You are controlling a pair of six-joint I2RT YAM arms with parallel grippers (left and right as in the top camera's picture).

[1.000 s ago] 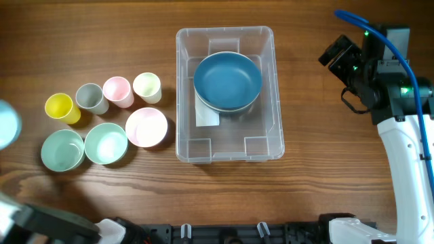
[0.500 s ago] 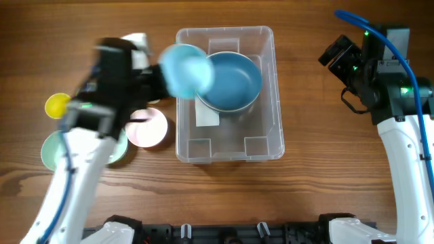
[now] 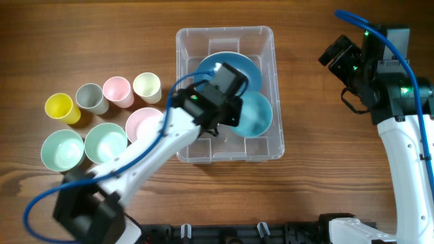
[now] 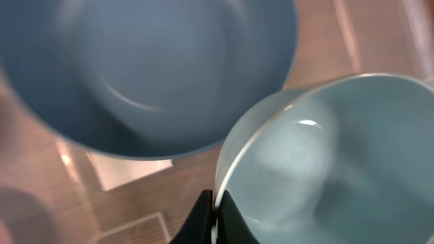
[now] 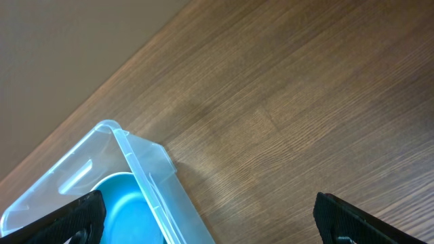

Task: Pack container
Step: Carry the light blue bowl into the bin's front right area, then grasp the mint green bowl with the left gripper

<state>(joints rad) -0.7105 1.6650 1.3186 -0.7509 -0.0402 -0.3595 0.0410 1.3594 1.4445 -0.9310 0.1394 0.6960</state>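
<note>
The clear container (image 3: 224, 30) stands at the middle of the table with a dark blue bowl (image 3: 245, 65) in its far half. My left gripper (image 3: 229, 116) is shut on the rim of a light blue bowl (image 3: 256, 115) and holds it inside the container's near right part, beside the dark blue bowl. In the left wrist view the fingers (image 4: 214, 220) pinch the pale bowl's rim (image 4: 325, 163), with the dark blue bowl (image 4: 156, 68) behind. My right gripper (image 5: 217, 220) is open and empty, off the container's (image 5: 146, 173) far right corner.
Left of the container stand yellow (image 3: 59, 107), grey (image 3: 90, 97), pink (image 3: 117, 91) and cream (image 3: 146, 87) cups. In front of them are a pink bowl (image 3: 146, 126) and two mint bowls (image 3: 106, 142) (image 3: 62, 150). The right arm (image 3: 380, 74) stands at the far right.
My left arm swung in from the left edge with the light blue bowl, crossed the cups and brought it down into the container. The right arm has not moved.
</note>
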